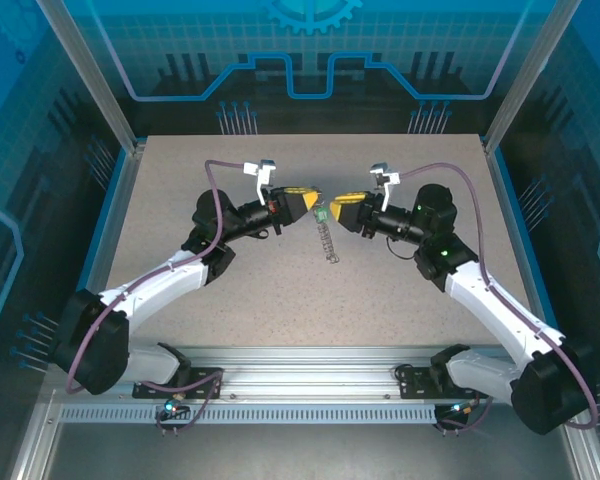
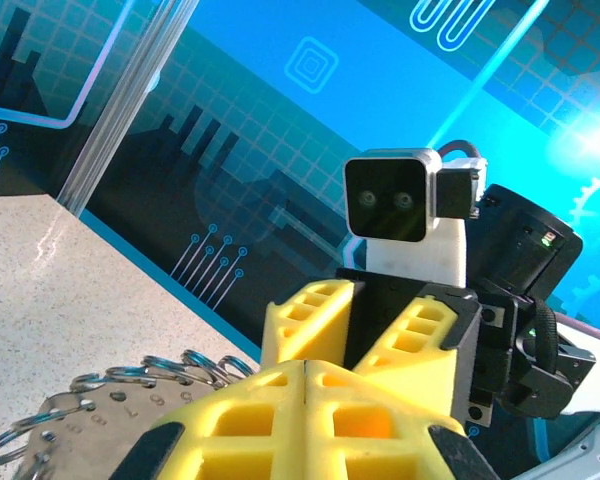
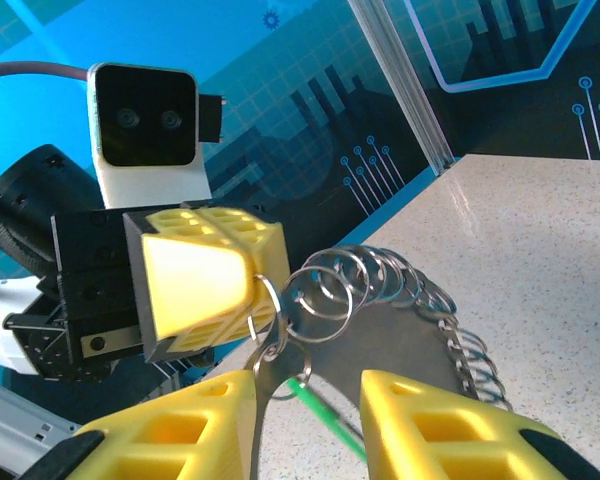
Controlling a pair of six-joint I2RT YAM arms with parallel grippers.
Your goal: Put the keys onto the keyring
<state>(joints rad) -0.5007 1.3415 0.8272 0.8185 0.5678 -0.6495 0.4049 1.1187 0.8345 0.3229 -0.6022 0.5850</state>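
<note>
Right gripper point(image 3: 308, 430): jaws standing spread, facing the keyring. Left gripper point(image 3: 252, 287): jaws pressing together, pinching the keyring point(image 3: 365, 275), its links point(image 3: 450, 330) trailing toward the surface point(image 1: 230, 270) between both arms. Handling, judged: light, limp, slippery metal; green tag point(image 3: 325, 418) or one ring offering the surest hold.

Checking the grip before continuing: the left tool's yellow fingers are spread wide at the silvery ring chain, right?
No. The left tool is shut, yellow fingers pressed together at the silvery ring chain; the left wrist view shows it.
</note>
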